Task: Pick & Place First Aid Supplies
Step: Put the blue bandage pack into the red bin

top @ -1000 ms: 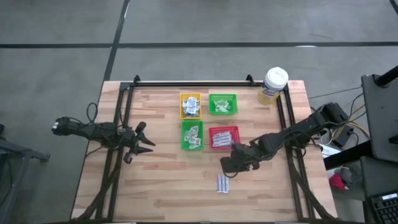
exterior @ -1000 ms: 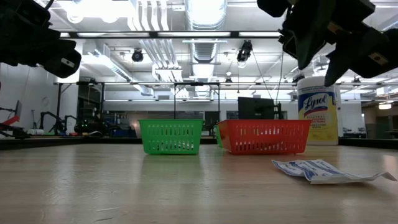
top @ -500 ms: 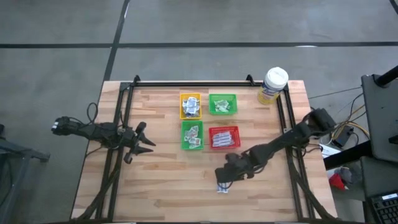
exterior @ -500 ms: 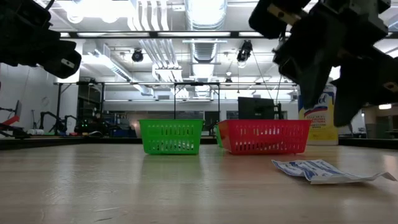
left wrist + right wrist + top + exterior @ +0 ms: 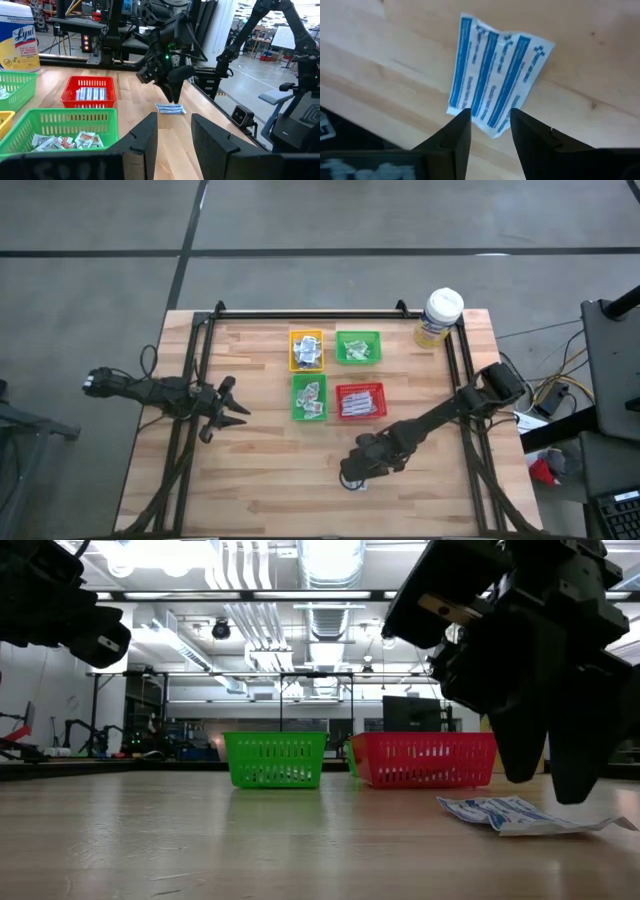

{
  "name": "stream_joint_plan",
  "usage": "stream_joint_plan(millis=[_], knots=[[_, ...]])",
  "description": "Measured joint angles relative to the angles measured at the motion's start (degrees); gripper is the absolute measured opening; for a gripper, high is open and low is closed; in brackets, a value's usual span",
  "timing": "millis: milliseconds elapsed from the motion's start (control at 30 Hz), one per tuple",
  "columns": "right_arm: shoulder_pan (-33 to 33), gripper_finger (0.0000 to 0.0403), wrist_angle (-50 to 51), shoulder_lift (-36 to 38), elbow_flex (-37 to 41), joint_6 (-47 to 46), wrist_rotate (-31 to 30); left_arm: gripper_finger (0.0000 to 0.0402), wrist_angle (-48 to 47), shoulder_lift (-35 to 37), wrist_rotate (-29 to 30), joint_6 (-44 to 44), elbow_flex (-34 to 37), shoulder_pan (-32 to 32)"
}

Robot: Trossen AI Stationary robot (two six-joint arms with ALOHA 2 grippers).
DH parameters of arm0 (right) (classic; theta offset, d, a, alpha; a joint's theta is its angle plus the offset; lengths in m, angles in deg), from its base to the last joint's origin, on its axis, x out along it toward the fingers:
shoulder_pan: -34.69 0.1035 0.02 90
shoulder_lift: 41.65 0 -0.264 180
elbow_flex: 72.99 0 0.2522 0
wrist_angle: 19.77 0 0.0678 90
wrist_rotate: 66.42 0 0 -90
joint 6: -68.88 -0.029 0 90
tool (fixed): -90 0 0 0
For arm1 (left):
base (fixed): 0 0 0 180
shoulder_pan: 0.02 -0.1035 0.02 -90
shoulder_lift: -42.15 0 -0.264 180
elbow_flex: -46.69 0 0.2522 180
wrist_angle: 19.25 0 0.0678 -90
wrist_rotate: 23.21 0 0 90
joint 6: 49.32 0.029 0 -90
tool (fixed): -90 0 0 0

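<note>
While right arm reaches low over the wood table (image 5: 260, 480):
right gripper (image 5: 490, 131): directly above a blue-and-white packet (image 5: 495, 82), fingers slightly apart with a narrow gap, tips straddling the packet's near edge, nothing held
packet (image 5: 170, 108) position: flat on the bare table, just under and ahead of the right gripper's fingertips; in the low view it lies by the finger tips (image 5: 530, 815); in the left wrist view it sits just below the right gripper
contact: cannot tell if the fingertips touch the packet or table
left gripper (image 5: 232, 410): parked off to the far side of the trays from the right gripper, fingers partly open, empty
red tray (image 5: 359, 401): just behind the right gripper, holds blue-and-white packets
green tray near (image 5: 309, 397): beside the red tray, holds white-grey sachets
yellow tray (image 5: 306, 349): farther back, holds packets
green tray far (image 5: 358, 347): beside the yellow one, holds white packets
wipes canister (image 5: 439, 317): yellow with white lid, at the table's back corner, well away from both grippers
</note>
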Motion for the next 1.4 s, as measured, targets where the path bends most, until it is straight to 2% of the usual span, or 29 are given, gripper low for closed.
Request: stream_joint_plan(millis=[433, 967, 1400], knots=[[0.86, 0.0121, 3.99, 1.69, 0.02, -1.45, 0.1, 0.0115, 0.0, -0.04, 0.0, 0.15, 0.0, 0.01], [0.81, 0.0119, 2.14, -3.24, -0.35, -3.82, 0.26, 0.0115, -0.07, -0.31, 0.0, 0.26, 0.0, 0.01], [0.81, 0.0062, 4.99, -4.87, -0.42, -5.14, 0.33, 0.0115, -0.02, -0.35, 0.0, 0.2, 0.0, 0.01]])
